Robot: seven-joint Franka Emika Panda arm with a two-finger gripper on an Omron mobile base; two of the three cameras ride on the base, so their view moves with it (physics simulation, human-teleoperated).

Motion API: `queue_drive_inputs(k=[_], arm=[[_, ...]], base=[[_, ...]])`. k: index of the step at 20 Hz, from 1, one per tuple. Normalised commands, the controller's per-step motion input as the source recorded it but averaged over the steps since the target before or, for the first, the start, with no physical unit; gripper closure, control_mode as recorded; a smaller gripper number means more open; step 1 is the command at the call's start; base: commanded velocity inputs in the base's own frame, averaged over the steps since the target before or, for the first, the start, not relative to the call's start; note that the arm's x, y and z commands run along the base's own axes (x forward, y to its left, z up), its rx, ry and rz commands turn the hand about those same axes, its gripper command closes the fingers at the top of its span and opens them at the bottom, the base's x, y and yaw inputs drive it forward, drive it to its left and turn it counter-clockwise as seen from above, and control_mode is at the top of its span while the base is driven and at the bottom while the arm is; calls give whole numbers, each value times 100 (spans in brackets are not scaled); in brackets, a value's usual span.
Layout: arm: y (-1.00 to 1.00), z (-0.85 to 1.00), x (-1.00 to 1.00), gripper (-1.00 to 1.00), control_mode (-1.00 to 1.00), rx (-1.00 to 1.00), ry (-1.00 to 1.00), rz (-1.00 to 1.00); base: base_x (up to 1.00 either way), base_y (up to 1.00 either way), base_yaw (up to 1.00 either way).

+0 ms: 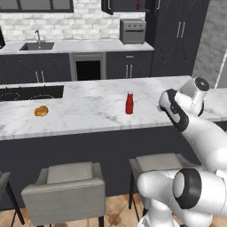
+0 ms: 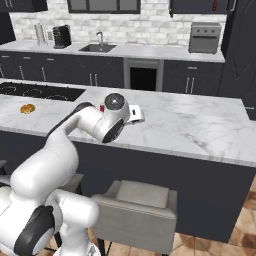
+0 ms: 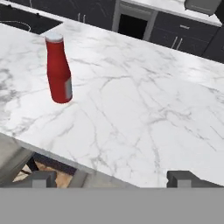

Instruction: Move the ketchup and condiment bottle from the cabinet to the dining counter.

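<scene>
Standing alone, one ketchup (image 1: 129, 103), dining counter (image 1: 88, 111)

The ketchup (image 1: 129, 103), red with a whitish cap and label, stands upright on the white marble dining counter (image 1: 88, 111). A small red item, possibly the condiment bottle (image 1: 138, 5), sits in the dark cabinet (image 1: 122, 5).

Arm bent forward, tool (image 3: 112, 178) wide open, holding nothing.

One ketchup (image 1: 129, 103), one condiment bottle (image 1: 138, 5), one bun (image 1: 41, 111), three stools (image 1: 66, 186).
</scene>
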Motion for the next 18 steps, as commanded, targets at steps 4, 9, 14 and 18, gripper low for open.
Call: queue_drive_inputs(k=[4, 9, 14, 18], arm=[[-8, 32, -51, -100, -100, 0, 10, -38], [-9, 33, -54, -100, -100, 0, 5, -35], [0, 27, -65, -100, -100, 2, 1, -23], [7, 30, -56, -100, -100, 5, 0, -5]], base=[[0, 0, 0], [0, 0, 0], [0, 0, 0], [0, 0, 0]])
